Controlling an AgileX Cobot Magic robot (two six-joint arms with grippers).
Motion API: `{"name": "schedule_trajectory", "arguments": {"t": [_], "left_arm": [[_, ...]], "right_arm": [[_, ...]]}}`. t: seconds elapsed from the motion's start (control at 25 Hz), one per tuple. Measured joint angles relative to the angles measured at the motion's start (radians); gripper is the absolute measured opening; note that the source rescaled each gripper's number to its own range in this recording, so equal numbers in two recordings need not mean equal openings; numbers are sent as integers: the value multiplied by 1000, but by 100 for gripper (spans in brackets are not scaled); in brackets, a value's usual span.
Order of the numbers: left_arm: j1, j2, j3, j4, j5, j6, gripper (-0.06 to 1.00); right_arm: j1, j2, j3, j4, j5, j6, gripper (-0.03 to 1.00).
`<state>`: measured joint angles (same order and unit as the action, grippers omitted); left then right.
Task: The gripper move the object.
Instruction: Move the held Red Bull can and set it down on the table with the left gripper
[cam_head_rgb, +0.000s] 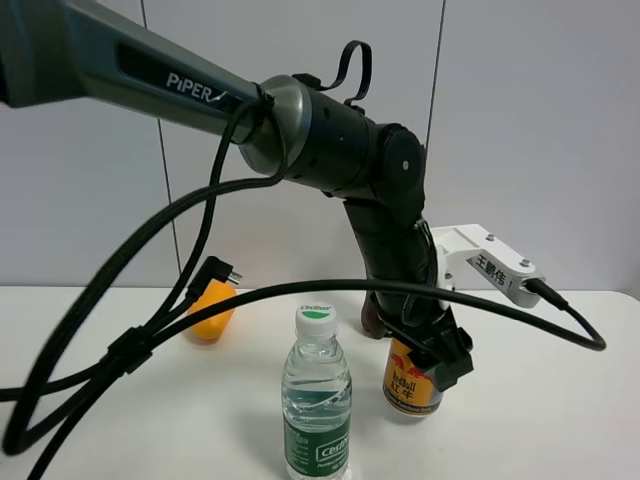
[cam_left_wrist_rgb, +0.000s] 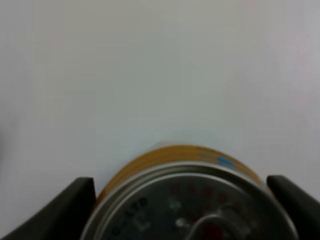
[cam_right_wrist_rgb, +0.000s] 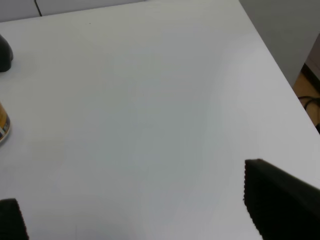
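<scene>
While the right pincer (cam_right_wrist_rgb: 130, 185) hangs with its two black fingers (cam_right_wrist_rgb: 280, 200) spread wide over a bare stretch of the white bench (cam_right_wrist_rgb: 150, 90), not far from the bench's right edge and holding nothing, the left pincer (cam_head_rgb: 432, 362) is down around the can (cam_head_rgb: 410, 388). The gold-yellow can stands upright right of the bench's middle, roughly midway between the far edge by the wall and the near edge. Its base appears to rest on the surface.

The left wrist view looks down on the can's silver top (cam_left_wrist_rgb: 190, 210). One dark finger (cam_left_wrist_rgb: 70, 210) sits on each side, and the inner edges of both meet the can's rim with no gap to be seen. The left pincer is therefore pinching the can.

A clear water bottle (cam_head_rgb: 317, 400) with a green label and white cap stands upright toward the left edge from the can, closer to the near edge. It is near the can but apart from it. An orange fruit (cam_head_rgb: 212, 310) lies close to the far edge, left of the middle, with black cables (cam_head_rgb: 120, 350) looping in front of it. A white tag (cam_head_rgb: 490, 265) with black letters juts from the left arm above the can.

In the right wrist view only a sliver of the can shows, well apart from the right pincer.
</scene>
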<state>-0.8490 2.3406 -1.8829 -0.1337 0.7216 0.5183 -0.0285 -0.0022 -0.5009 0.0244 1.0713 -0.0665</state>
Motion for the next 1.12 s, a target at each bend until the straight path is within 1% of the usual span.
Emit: {"name": "schedule_trajectory", "arguments": {"t": [0.16, 0.44, 1.04, 1.08, 1.12], "left_arm": [[2, 9, 0, -25, -27, 0, 3], [13, 14, 0, -36, -43, 0, 3], [14, 37, 0, -54, -29, 0, 3], [14, 37, 0, -59, -29, 0, 5], [14, 37, 0, -63, -30, 0, 9]], "right_arm": [[0, 0, 0, 0, 0, 0, 100], [0, 0, 0, 0, 0, 0, 100], [0, 0, 0, 0, 0, 0, 100], [0, 0, 0, 0, 0, 0, 100], [0, 0, 0, 0, 0, 0, 100]]}}
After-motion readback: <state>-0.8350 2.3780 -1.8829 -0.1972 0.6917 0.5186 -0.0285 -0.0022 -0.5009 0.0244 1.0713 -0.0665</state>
